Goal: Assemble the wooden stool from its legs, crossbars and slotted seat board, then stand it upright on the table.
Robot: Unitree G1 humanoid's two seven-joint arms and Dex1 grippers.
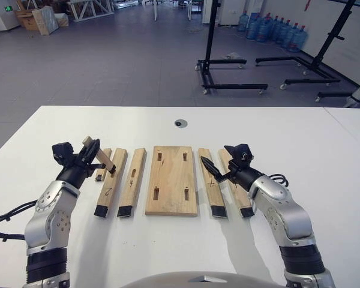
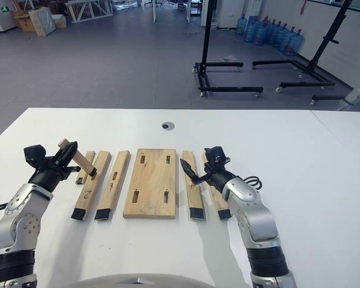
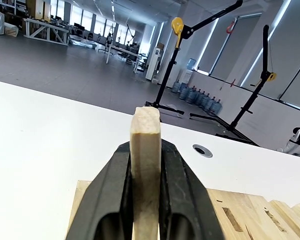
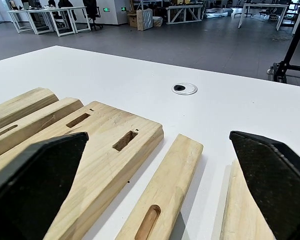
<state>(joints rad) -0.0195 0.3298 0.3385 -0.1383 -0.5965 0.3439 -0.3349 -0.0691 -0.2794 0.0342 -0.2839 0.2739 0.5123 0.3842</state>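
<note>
My left gripper (image 1: 89, 157) is clenched on a short crossbar (image 1: 99, 155), raised over the left legs (image 1: 110, 183). My right gripper (image 1: 221, 157) hangs released above the right legs (image 1: 213, 192), beside the flat seat board (image 1: 171, 179), with bare table (image 1: 276, 129) beyond

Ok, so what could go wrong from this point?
The crossbar sits tilted in the left gripper, so it may twist or slip when pushed into a leg mortise. The open right gripper hangs low over the right-hand legs, which lie close together beside the seat board; grabbing one could knock its neighbour.
</note>
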